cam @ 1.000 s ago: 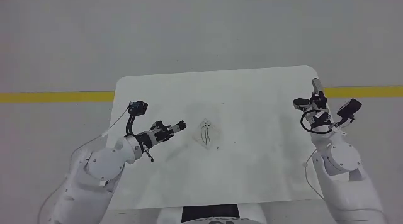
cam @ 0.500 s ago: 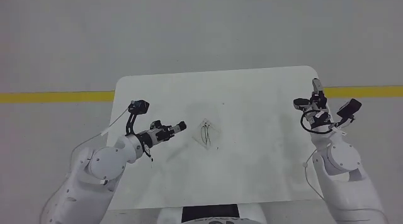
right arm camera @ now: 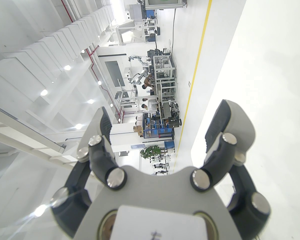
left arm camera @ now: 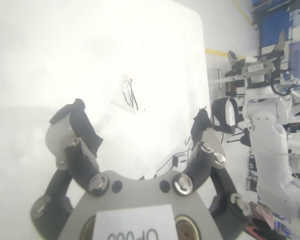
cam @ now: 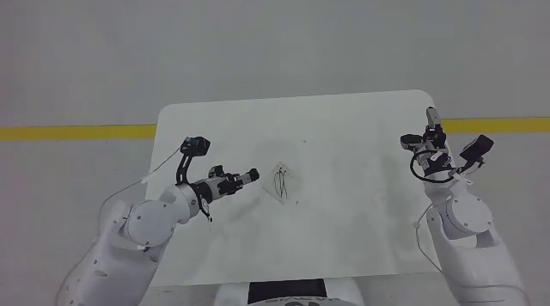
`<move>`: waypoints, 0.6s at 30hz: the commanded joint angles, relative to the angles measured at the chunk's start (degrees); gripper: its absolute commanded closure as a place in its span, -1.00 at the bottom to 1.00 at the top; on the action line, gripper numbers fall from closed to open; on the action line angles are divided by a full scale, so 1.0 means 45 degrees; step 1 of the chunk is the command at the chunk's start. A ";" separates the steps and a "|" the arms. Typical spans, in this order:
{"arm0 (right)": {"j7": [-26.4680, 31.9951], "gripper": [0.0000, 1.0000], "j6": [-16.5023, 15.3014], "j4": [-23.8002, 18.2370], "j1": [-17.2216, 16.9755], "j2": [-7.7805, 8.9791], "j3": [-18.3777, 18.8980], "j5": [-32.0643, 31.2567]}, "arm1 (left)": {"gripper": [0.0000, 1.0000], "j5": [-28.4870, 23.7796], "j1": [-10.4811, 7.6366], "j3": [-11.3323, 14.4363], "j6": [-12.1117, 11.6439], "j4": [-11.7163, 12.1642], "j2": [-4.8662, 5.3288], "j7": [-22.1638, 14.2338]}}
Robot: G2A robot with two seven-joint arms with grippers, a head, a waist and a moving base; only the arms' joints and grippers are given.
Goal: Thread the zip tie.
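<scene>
Left jaws, spread, nudged toward zip ties (cam: 282,183) | right jaws spread, empty

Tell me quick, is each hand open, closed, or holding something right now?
Left hand: open, holding nothing.
Right hand: open, holding nothing.

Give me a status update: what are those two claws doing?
Left claw open, aimed at zip ties. Right claw open, at table edge. Zip ties lying mid-table, untouched.
</scene>
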 commanded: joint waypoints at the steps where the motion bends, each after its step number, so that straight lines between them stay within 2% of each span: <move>1: 0.0000 -1.00 0.0000 0.0000 0.0000 0.0000 0.0000 0.0000 | -1.00 0.1736 -0.0505 0.0864 0.1137 -0.0382 -0.0009 -0.1085; 3: 0.0000 -1.00 0.0000 0.0000 0.0000 0.0000 0.0000 0.0000 | -1.00 0.2450 -0.0943 0.1409 0.1245 -0.0119 -0.0056 -0.1589; 5: 0.0000 -1.00 0.0000 0.0000 0.0000 0.0000 0.0000 0.0000 | -1.00 0.3008 -0.1287 0.1689 0.1245 0.0415 -0.0228 -0.1469; 7: 0.0000 -1.00 0.0000 0.0000 0.0000 0.0000 0.0000 0.0000 | -1.00 0.3010 -0.1520 0.1894 0.1245 0.0747 -0.0423 -0.1525; 16: 0.0000 -1.00 0.0000 0.0000 0.0000 0.0000 0.0000 0.0000 | -1.00 0.3010 -0.1520 0.1894 0.1245 0.0747 -0.0423 -0.1525; 18: 0.0000 -1.00 0.0000 0.0000 0.0000 0.0000 0.0000 0.0000 | -1.00 0.2784 -0.1522 0.2019 0.0925 0.0707 -0.0434 -0.1358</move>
